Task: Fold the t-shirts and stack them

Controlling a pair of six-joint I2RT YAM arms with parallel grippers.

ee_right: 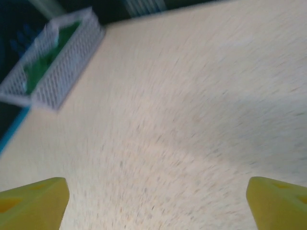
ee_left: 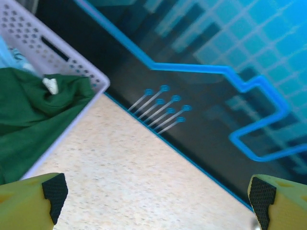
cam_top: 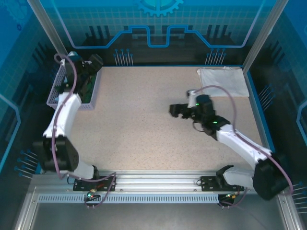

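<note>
Fingers wide apart, the left hand [ee_left: 158,194] hovers by the basket [ee_left: 72,57], seemingly to reach the crumpled green t-shirt [ee_left: 33,120] inside, while the right hand [cam_top: 177,111], equally spread and empty, hangs over the counter [cam_top: 144,134], the white t-shirt [cam_top: 223,80] lying folded at its far right corner.

At the far left corner of my speckled beige table [cam_top: 144,139] sits a pale perforated plastic basket [cam_top: 53,93], lying roughly along the left edge. Beyond the far edge I see a blue panel [cam_top: 158,19] printed with circuit lines. A metal rail [cam_top: 158,181] runs along the near edge.
</note>
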